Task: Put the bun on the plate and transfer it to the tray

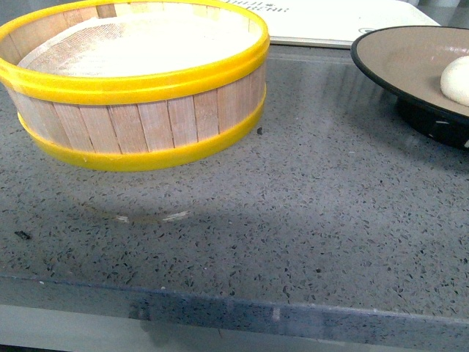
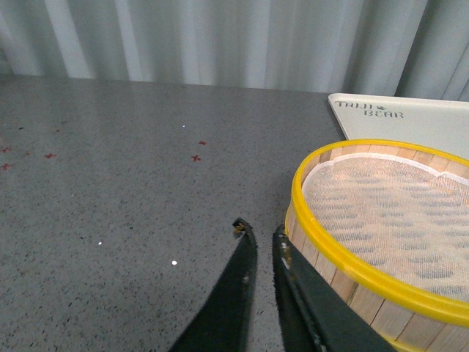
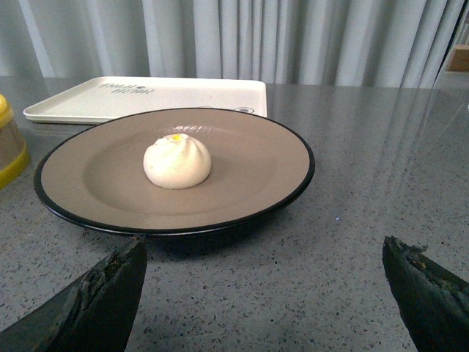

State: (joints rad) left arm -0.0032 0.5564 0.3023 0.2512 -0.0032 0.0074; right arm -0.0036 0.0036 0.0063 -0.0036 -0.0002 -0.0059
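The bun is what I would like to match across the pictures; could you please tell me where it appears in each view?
Front view: the bun is at the right edge, cut off, on the plate.
Left wrist view: not in it.
Right wrist view: the bun sits near the middle of the plate.
Shared landmark: the white tray with dark print, seen in all three views.

The plate [image 3: 256, 172] sits on the countertop [image 3: 366, 147] just ahead of my right gripper [image 3: 264, 243], with the bun [image 3: 177, 161] on it near the middle. The tray [image 3: 209, 92] lies behind the plate, farther from that gripper. The steamer basket [image 2: 297, 192] stands just beside my left gripper [image 2: 258, 229], with the tray beyond it. Seen from the front, the basket stands left of the plate, apart from it.
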